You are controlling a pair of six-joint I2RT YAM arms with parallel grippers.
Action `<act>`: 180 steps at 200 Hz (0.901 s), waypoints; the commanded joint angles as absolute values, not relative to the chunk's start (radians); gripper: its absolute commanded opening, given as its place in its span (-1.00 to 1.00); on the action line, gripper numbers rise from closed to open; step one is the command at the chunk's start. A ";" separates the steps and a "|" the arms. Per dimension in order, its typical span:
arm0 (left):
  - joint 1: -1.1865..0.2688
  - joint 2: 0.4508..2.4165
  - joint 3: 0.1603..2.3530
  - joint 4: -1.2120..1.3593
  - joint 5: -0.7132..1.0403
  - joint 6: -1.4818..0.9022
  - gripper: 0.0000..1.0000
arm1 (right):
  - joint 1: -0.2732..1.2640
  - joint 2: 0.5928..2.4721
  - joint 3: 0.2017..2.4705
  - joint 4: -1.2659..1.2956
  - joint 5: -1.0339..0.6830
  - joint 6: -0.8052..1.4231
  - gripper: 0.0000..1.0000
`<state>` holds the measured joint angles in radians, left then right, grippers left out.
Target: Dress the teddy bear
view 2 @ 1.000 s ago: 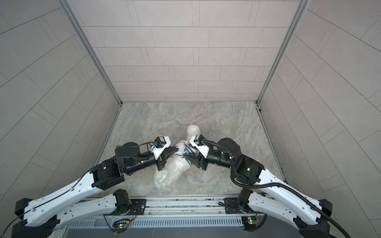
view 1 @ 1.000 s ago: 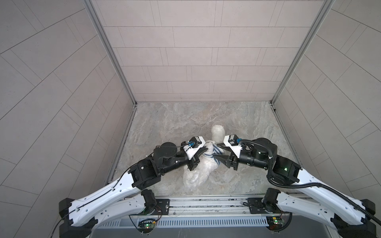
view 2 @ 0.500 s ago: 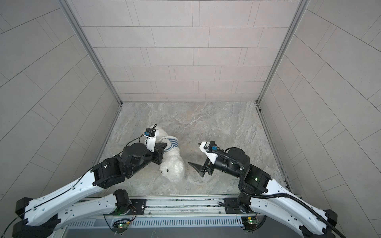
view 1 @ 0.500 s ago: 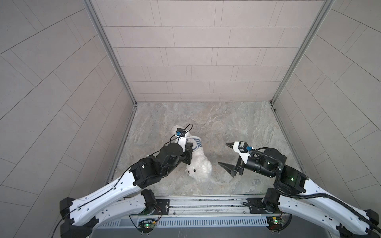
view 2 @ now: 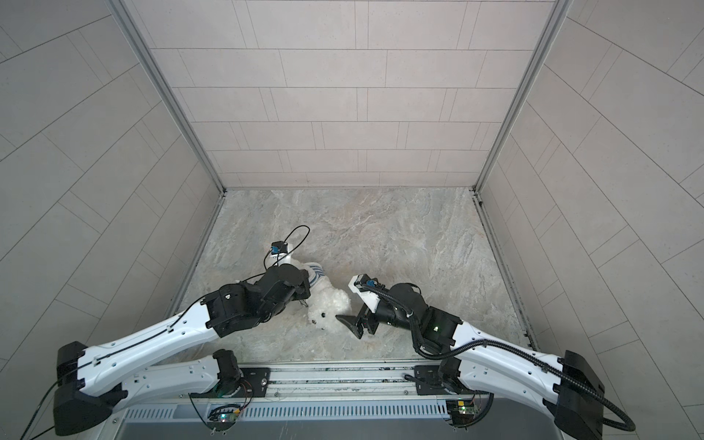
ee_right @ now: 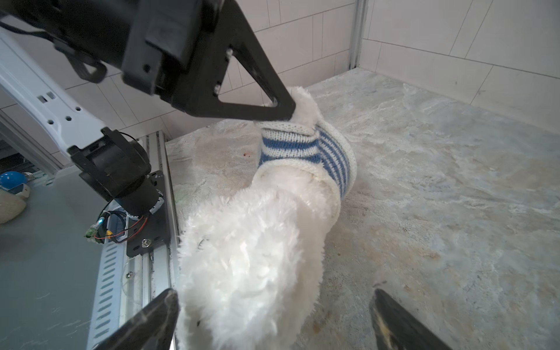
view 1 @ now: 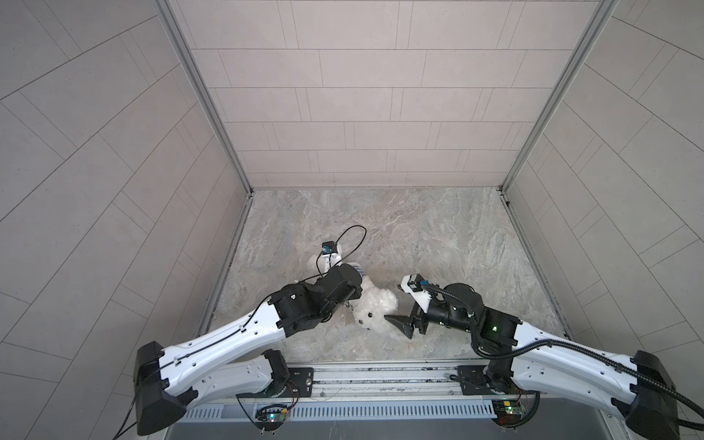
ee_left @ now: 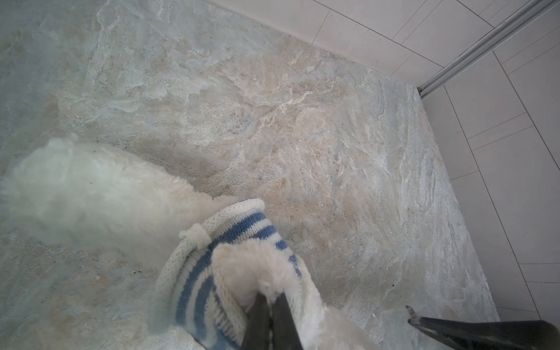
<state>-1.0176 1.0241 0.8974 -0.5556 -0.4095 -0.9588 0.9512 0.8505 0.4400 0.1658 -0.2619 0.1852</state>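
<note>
The teddy bear (view 1: pixel 377 308) lies near the table's front middle, head toward the front, fluffy and white in both top views (view 2: pixel 329 306). A blue-and-white striped shirt (ee_right: pixel 303 148) sits round its body (ee_left: pixel 218 242). My left gripper (ee_left: pixel 270 298) is shut on a furry limb that sticks out of the shirt's sleeve (ee_right: pixel 288 110). In both top views its own wrist hides it. My right gripper (ee_right: pixel 272 303) is open, its jaws wide on either side of the bear's head (view 1: pixel 396 304). One of its fingers (ee_left: pixel 454 327) shows in the left wrist view.
Tiled walls close the marble table (view 1: pixel 438 236) on three sides. A metal rail (view 1: pixel 381 375) with the arm bases runs along the front edge, close to the bear's head. A blue round object (ee_right: pixel 12 178) lies beyond the rail, off the table.
A second ago both grippers held the shirt on the bear at mid-table. The right gripper has opened, pulled back, then come up to the head. The left arm swung the bear leftward.
</note>
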 commanded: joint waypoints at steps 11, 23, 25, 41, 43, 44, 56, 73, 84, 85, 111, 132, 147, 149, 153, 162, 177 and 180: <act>-1.017 1.027 0.922 -0.517 -0.400 -1.029 -1.00 | 0.958 0.909 0.441 0.285 -0.197 0.214 0.98; -1.018 1.027 0.917 -0.507 -0.394 -1.029 -1.00 | 0.956 0.941 0.450 0.303 -0.200 0.215 0.93; -1.018 1.028 0.916 -0.506 -0.393 -1.028 -1.00 | 0.956 0.947 0.452 0.306 -0.202 0.215 0.92; -1.017 1.026 0.907 -0.495 -0.388 -1.020 -1.00 | 0.956 0.993 0.472 0.309 -0.221 0.215 0.81; -1.017 1.025 0.906 -0.492 -0.388 -1.020 -1.00 | 0.956 0.998 0.474 0.308 -0.223 0.215 0.79; -1.018 1.025 0.905 -0.491 -0.387 -1.020 -1.00 | 0.957 1.001 0.476 0.307 -0.223 0.215 0.78; -1.017 1.015 0.890 -0.463 -0.380 -1.015 -1.00 | 0.957 1.023 0.484 0.302 -0.227 0.214 0.66; -1.017 0.998 0.863 -0.417 -0.363 -0.992 -1.00 | 0.956 1.041 0.485 0.298 -0.226 0.210 0.44; -1.018 0.986 0.848 -0.392 -0.357 -0.972 -1.00 | 0.954 1.040 0.489 0.288 -0.226 0.203 0.21; -1.018 0.984 0.846 -0.391 -0.357 -0.970 -1.00 | 0.953 1.041 0.490 0.286 -0.226 0.204 0.19; -1.013 0.955 0.806 -0.341 -0.341 -0.900 -1.00 | 0.944 1.035 0.520 0.214 -0.233 0.168 -0.46; -1.008 0.950 0.797 -0.362 -0.336 -0.851 -1.00 | 0.929 1.036 0.540 0.157 -0.253 0.117 -0.85; -1.004 0.948 0.790 -0.371 -0.326 -0.818 -1.00 | 0.910 1.040 0.558 0.119 -0.281 0.084 -1.00; -1.003 0.949 0.789 -0.373 -0.324 -0.814 -1.00 | 0.907 1.041 0.561 0.114 -0.286 0.079 -1.00; -1.002 0.950 0.788 -0.376 -0.321 -0.809 -1.00 | 0.902 1.043 0.568 0.102 -0.294 0.070 -1.00; -0.998 0.953 0.784 -0.380 -0.308 -0.792 -1.00 | 0.891 1.049 0.586 0.071 -0.317 0.044 -1.00; -0.989 0.963 0.780 -0.386 -0.266 -0.769 -0.93 | 0.879 1.059 0.612 0.021 -0.348 -0.007 -1.00; -0.987 0.965 0.777 -0.381 -0.252 -0.761 -0.85 | 0.877 1.059 0.613 0.013 -0.351 -0.019 -1.00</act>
